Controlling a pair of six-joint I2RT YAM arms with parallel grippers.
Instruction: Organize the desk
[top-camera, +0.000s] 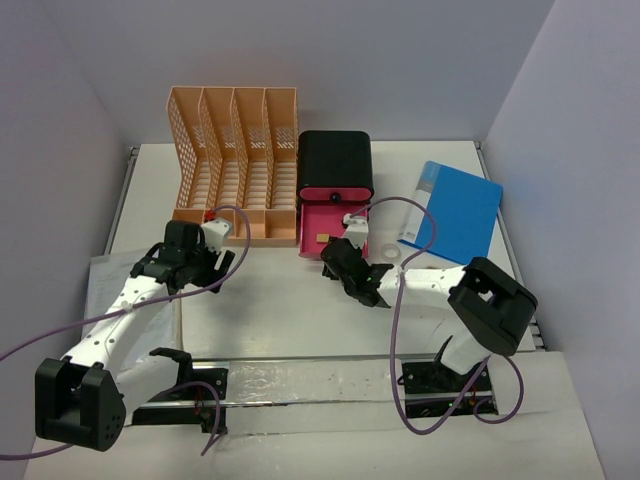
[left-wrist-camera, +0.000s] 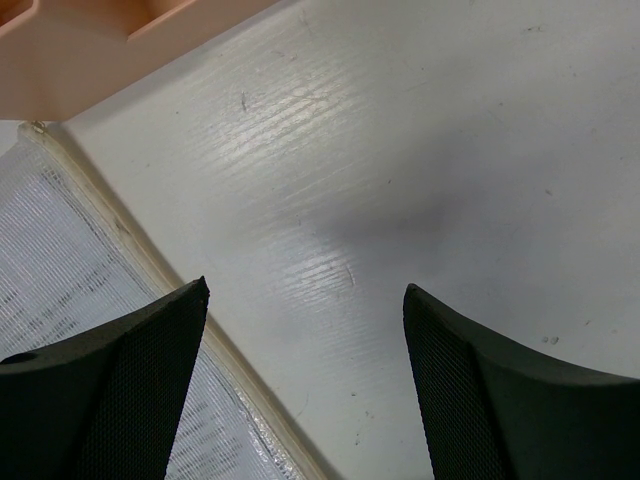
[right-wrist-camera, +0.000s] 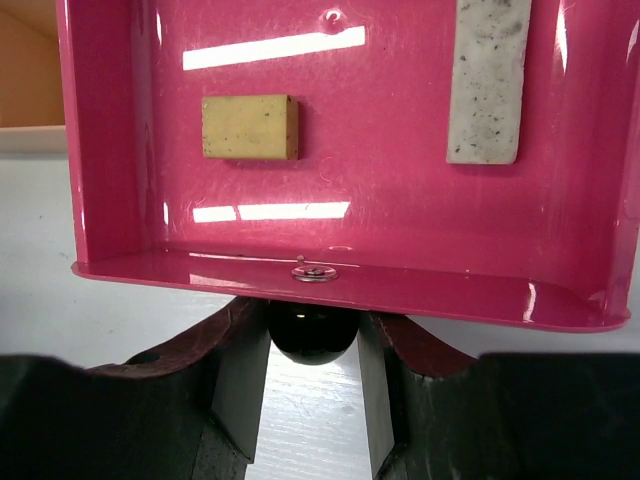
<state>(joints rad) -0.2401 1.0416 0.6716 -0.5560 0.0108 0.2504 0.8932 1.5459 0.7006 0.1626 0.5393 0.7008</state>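
Observation:
The white desk (top-camera: 290, 310) fills the middle of the top view. My right gripper (top-camera: 337, 262) is at the front of the open pink drawer (top-camera: 322, 222) of the black box (top-camera: 335, 165). In the right wrist view my right gripper (right-wrist-camera: 311, 342) is shut on the drawer's black knob (right-wrist-camera: 311, 335). The drawer (right-wrist-camera: 400, 220) holds a yellow eraser (right-wrist-camera: 250, 127) and a white eraser (right-wrist-camera: 487, 80). My left gripper (top-camera: 213, 262) is open and empty, low over the desk (left-wrist-camera: 400, 150), with a clear mesh pouch (left-wrist-camera: 60, 260) under its left finger.
A peach lattice file rack (top-camera: 235, 160) stands at the back left, and its base shows in the left wrist view (left-wrist-camera: 80, 50). A blue folder (top-camera: 458, 210) lies at the back right. A small clear ring (top-camera: 388, 250) lies beside the drawer. The pouch (top-camera: 135, 290) lies at the left edge.

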